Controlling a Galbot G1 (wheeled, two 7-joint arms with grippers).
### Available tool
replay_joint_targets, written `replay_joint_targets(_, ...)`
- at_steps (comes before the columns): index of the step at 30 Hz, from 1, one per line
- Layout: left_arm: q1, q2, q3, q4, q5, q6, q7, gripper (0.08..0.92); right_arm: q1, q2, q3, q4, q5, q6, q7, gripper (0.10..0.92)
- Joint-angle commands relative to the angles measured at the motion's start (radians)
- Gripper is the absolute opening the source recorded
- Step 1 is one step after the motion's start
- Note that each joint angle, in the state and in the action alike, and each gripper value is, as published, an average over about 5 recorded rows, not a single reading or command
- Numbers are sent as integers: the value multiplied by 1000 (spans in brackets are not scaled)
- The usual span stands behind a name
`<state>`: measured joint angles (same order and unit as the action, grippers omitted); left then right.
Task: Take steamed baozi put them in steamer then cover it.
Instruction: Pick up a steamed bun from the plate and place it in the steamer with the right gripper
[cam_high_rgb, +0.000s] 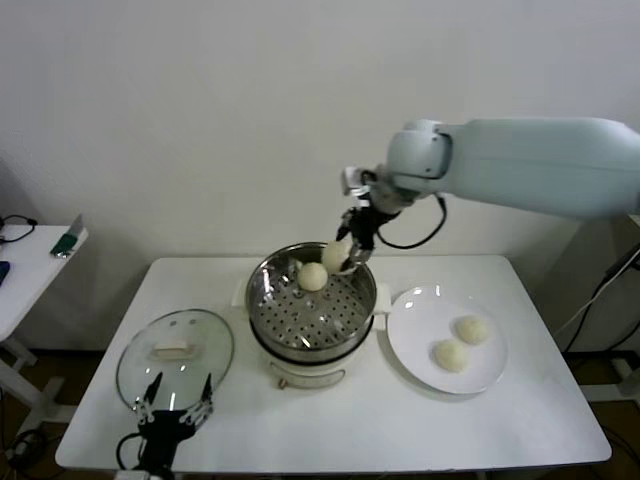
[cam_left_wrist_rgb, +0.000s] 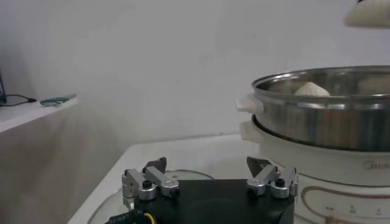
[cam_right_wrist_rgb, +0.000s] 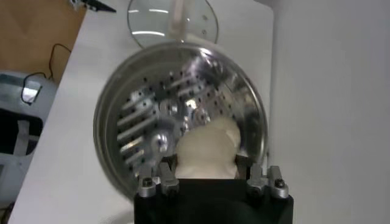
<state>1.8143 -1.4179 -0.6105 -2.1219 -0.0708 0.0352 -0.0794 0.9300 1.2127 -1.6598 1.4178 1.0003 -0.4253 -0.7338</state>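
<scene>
Right gripper (cam_high_rgb: 345, 252) pinches a steamed baozi (cam_right_wrist_rgb: 206, 147) over the steamer (cam_high_rgb: 312, 300) at its one o'clock rim, beside one bun (cam_high_rgb: 313, 276) already inside. Left gripper (cam_high_rgb: 176, 408) waits spread at the glass cover's (cam_high_rgb: 176, 352) six o'clock edge, probably ready for lidding; two buns (cam_high_rgb: 460, 342) sit on the plate (cam_high_rgb: 412, 340) at three o'clock.

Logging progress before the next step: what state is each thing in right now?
right gripper: shut on a baozi, over the steamer's far rim
left gripper: open, empty, by the cover
steamer: uncovered, one baozi inside
cover: off, flat on table
plate: holds two baozi
</scene>
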Motion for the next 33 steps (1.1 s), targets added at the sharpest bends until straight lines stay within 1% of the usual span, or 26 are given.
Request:
replay_joint_targets(1,0,0,-2,-3,-2,1,-1,823,-126,191,20,-52,35,-53,87,653)
replay_joint_targets(7,-3,-2,1,-2,-1,-1,-1,823,-231,214,26,-128,-11,-69,139,653)
replay_joint_targets(13,4,-1,-1,1,-1,-9,-6,823,-304,243,47,-230,-58,-69,156,653)
replay_joint_targets(18,6,-2,-1,2,-1,-12,-8,823,-320,256,46,-255,-60,-64,154,658)
replay_joint_targets(20,6,-3,0,0,-1,-12,-8,823,-322,260,47,-259,-61,-61,155,684)
replay_joint_targets(24,6,-6,1,-4,1,-11,-8,823,-313,254,54,-256,-75,-54,155,786)
replay_joint_targets(26,7,-7,2,-6,2,-11,-8,823,-286,233,55,-237,-83,-35,128,809)
replay_joint_targets(29,9,-9,4,-9,4,-10,-7,823,-195,171,34,-190,-123,28,37,821)
replay_joint_targets(33,7,-11,7,-11,6,-9,-7,823,-41,26,-25,-123,-161,123,-111,823)
